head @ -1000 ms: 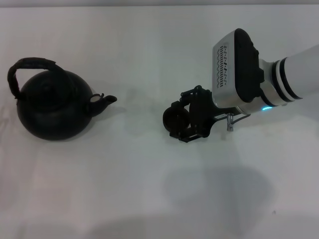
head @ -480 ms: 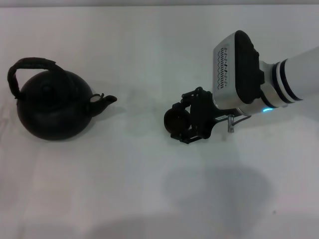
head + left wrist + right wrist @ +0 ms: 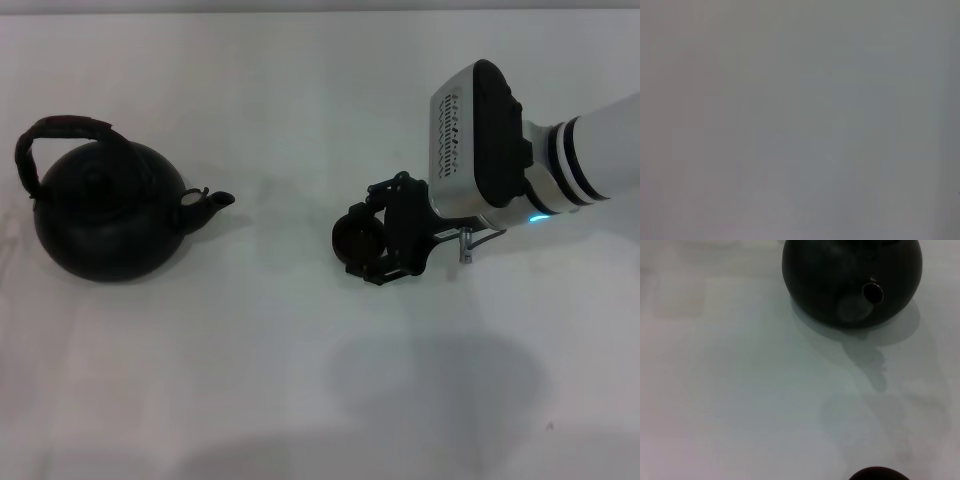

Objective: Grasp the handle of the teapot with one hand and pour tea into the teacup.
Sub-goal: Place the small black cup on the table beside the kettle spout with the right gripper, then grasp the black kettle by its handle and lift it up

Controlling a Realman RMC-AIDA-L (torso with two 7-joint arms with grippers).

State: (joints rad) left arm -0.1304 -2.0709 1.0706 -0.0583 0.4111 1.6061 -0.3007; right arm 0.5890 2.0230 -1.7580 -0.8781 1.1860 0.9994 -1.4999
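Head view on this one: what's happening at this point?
The right gripper is at the teacup near the middle of the white table, its black fingers around the small dark cup. The teapot sits apart on the robot's left, spout pointing toward the cup, with its handle untouched. The left arm is out of the head view, and its wrist camera shows only a blank surface. No pouring is under way.

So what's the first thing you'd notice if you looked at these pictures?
Probably the big round black teapot sitting on the left of the white table, its arched handle standing up and its spout aimed toward the middle. Next comes the robot's white right arm reaching in from the right, with its black right tool around the small dark teacup. The left tool isn't in view.
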